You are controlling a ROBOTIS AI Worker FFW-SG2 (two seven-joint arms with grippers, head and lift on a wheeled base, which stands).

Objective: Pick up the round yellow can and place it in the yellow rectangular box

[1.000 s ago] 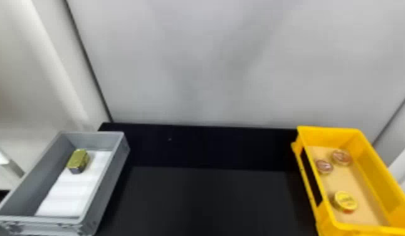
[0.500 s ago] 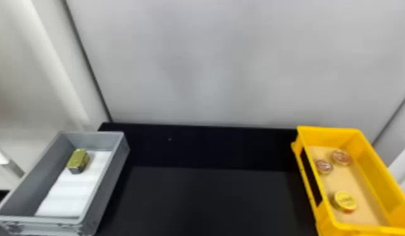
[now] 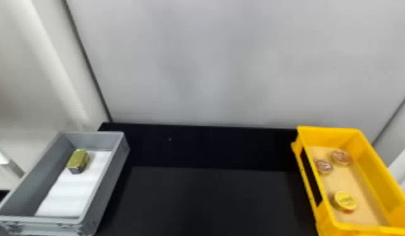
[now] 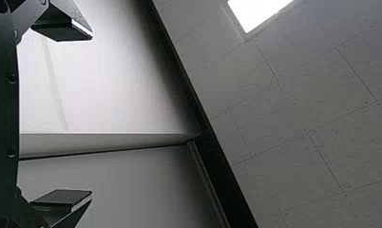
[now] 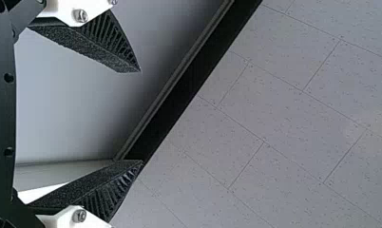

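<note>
In the head view, the round yellow can (image 3: 345, 201) lies inside the yellow rectangular box (image 3: 310, 185) at the right, toward the box's near end. My left gripper (image 4: 90, 115) stands open in the left wrist view, its fingers wide apart, with wall and ceiling beyond and nothing between them. My right gripper (image 5: 140, 117) is also open and holds nothing, with the wall and ceiling behind it in the right wrist view.
Two reddish round cans (image 3: 341, 157) lie farther back in the yellow box. A grey box (image 3: 106, 188) at the left holds a gold-green block-shaped tin (image 3: 78, 161) beside a white liner (image 3: 70, 191). The black table (image 3: 208, 201) spans between the boxes, with a pale wall behind.
</note>
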